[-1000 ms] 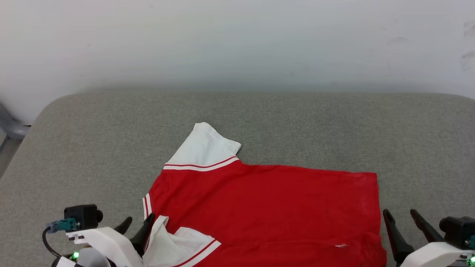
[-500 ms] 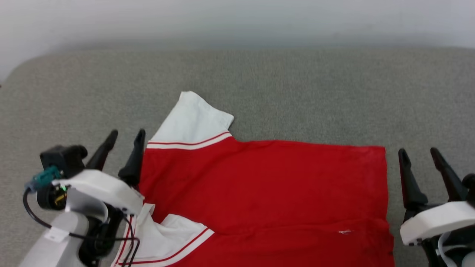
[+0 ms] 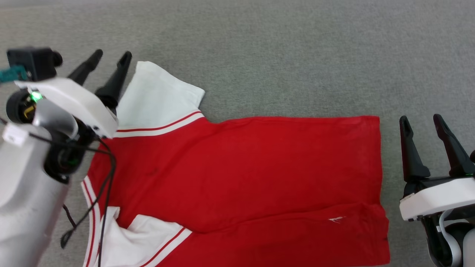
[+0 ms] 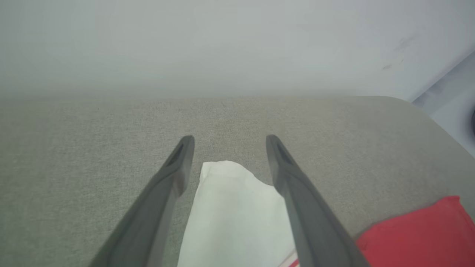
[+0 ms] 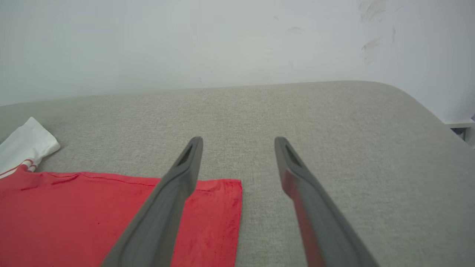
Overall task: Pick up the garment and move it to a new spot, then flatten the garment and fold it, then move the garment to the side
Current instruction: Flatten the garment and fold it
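Evidently the garment [image 3: 237, 174] lies spread on the bed's [image 3: 297, 55] near half, plain red side up, hem toward the right edge, near sleeve [image 3: 148, 233] tucked inward; its far sleeve [image 3: 156, 92] points toward the far-left corner. The left gripper [image 3: 110, 55], fingers wide, hangs over that sleeve's tip, likely to pinch it; the right gripper [image 3: 421, 119], equally wide, sits just beside the hem's far corner, probably for a matched fold.

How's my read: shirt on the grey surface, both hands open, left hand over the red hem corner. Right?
Not quite: the left hand is over the white sleeve, not the red hem corner, as the left wrist view shows. The shirt is on the grey surface; the right hand is open too.
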Tool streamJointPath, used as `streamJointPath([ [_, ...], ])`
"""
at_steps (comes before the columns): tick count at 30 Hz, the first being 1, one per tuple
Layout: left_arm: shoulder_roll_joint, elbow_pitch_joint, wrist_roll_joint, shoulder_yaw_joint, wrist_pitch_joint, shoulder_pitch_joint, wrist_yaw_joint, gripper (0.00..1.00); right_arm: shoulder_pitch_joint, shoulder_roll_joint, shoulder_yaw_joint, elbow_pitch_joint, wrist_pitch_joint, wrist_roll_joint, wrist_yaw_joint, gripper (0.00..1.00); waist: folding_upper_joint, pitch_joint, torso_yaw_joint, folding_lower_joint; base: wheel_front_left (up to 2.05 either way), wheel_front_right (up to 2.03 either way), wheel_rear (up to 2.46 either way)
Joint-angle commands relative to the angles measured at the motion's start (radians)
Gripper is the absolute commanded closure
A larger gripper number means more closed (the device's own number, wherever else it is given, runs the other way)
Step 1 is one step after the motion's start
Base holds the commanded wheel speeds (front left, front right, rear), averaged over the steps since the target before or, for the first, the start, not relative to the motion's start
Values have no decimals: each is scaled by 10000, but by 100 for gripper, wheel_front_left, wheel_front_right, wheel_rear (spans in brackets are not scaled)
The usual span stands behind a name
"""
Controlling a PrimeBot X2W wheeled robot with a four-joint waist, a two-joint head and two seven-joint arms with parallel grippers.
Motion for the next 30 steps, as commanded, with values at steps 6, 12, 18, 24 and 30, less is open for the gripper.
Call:
streamJointPath([
  [6, 656, 990, -1166, -218, 2787, -1407, -518, 0, -207, 24, 122, 132, -216, 206, -5, 0, 0, 541, -664, -2, 0, 0, 0],
  [12, 1205, 1705, -2018, -491, 5476, -2116, -462, 0, -140, 23, 290, 425, -439, 520, -5, 0, 0, 776, -1118, -2, 0, 0, 0],
  [18, 1361, 2246, -2186, -865, 6919, -2339, -189, 0, -127, 23, 414, 708, -653, 771, -5, 0, 0, 1014, -1410, -2, 0, 0, 0],
  [24, 1158, 2719, -2239, -1580, 8370, -1871, 157, 62, -97, 25, 559, 968, -562, 978, -5, 0, 0, 1075, -1600, -2, 0, 0, 0],
  [30, 878, 2574, -2238, -1411, 7682, -1807, 112, 100, -111, 22, 612, 1350, 287, 890, -5, 0, 0, 912, -1521, -2, 0, 0, 0],
])
